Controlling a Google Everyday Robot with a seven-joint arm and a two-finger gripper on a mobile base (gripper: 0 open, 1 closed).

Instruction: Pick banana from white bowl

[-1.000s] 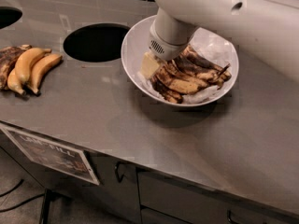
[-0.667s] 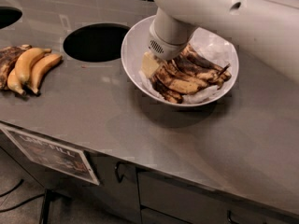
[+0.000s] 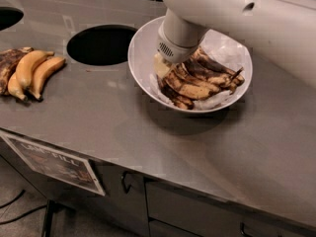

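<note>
The white bowl (image 3: pixel 143 65) sits on the grey counter at centre right. Inside it lie several brown-spotted, overripe bananas (image 3: pixel 200 83) on white paper. My white arm comes in from the upper right and reaches down into the bowl's left side. The gripper (image 3: pixel 168 63) is at the bananas' left end, mostly hidden behind the wrist.
A bunch of yellow and brown bananas (image 3: pixel 27 73) lies at the counter's left. A round hole (image 3: pixel 101 44) opens in the counter left of the bowl, and another hole (image 3: pixel 7 18) is at the far left. The counter's front edge (image 3: pixel 128 169) runs below, with cabinets under it.
</note>
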